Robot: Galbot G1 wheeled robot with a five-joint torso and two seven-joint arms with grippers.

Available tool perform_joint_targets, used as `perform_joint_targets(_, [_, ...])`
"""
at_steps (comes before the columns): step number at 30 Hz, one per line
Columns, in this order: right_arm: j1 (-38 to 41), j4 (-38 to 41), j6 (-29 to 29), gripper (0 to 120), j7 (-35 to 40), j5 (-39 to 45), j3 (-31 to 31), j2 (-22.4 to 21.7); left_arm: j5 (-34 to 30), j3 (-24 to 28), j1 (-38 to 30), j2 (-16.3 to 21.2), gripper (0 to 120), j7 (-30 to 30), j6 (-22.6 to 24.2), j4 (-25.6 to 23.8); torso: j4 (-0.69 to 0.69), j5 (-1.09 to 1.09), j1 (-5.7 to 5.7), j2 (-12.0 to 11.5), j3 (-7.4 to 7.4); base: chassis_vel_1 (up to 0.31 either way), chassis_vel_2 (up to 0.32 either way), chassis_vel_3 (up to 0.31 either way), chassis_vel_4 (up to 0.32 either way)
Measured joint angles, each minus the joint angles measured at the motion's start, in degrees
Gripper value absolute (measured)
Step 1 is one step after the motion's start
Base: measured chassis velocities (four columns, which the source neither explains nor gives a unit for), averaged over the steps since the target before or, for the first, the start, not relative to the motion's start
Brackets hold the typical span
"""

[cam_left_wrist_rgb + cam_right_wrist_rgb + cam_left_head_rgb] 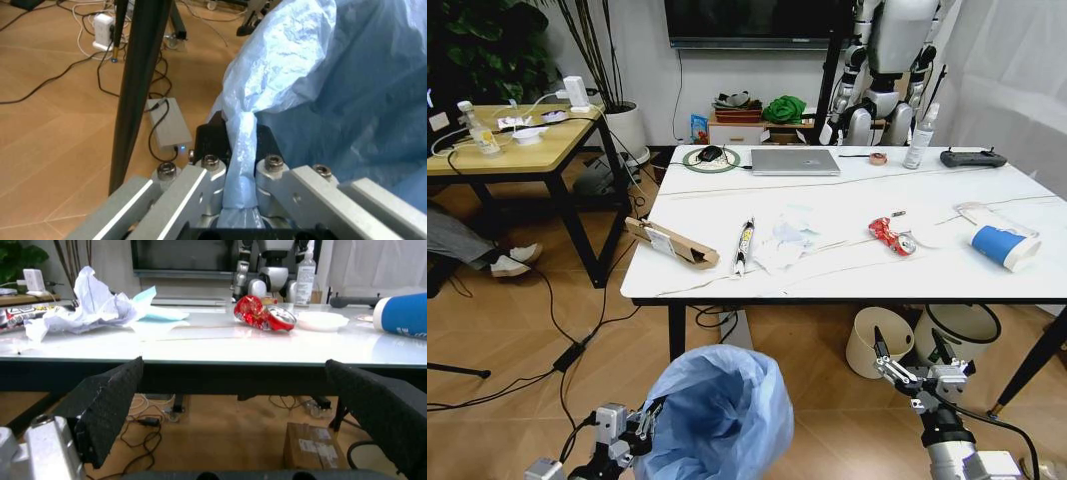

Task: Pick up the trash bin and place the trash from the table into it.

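Left gripper (239, 165) jaws pinch the bin (717, 415) bag, held low before the table (987, 285); right gripper (914, 368) jaws wide, empty. Can (891, 236), tissues (782, 240), box (672, 243), cup (1005, 246) not yet binned.

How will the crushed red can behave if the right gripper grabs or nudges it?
The crushed red can is dented out of round, so it probably won't roll far if pushed. Its crumpled walls suggest thin metal, likely light and apt to deform further under a firm pinch. It lies on the smooth table, so a nudge from the open right gripper may slide it.
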Motion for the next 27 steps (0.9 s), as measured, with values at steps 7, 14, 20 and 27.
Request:
perform_joint_targets(7, [0.1, 0.0, 0.0, 100, 0.0, 0.0, 0.0, 0.0, -0.7, -0.2, 0.0, 0.1, 1, 0.1, 0.4, -0.2, 0.0, 0.0, 0.81, 1.8, 1.01, 0.0, 0.0, 0.0, 0.0])
perform_joint_targets(14, [0.2, -0.2, -0.1, 100, 0.0, -0.1, -0.2, 0.0, -1.1, -0.2, 0.2, 0.1, 1, -0.3, 0.5, -0.3, 0.0, 0.0, 1.69, 3.9, 2.19, 0.0, 0.0, 0.0, 0.0])
perform_joint_targets(20, [0.1, -0.1, -0.1, 100, 0.1, 0.0, -0.2, -0.3, -1.0, 0.4, 0.2, 0.1, 1, -1.4, -0.6, -0.4, 0.0, 0.0, 2.46, 5.6, 3.18, 0.0, 0.0, 0.0, 0.0])
perform_joint_targets(27, [-0.1, 1.8, -0.9, 100, 2.0, 3.3, -0.6, -2.5, 0.2, -0.4, 1.2, 0.4, 1, -1.7, -1.5, -1.5, -0.01, 0.0, 2.76, 6.4, 3.68, 0.0, 0.0, 0.0, 0.0])
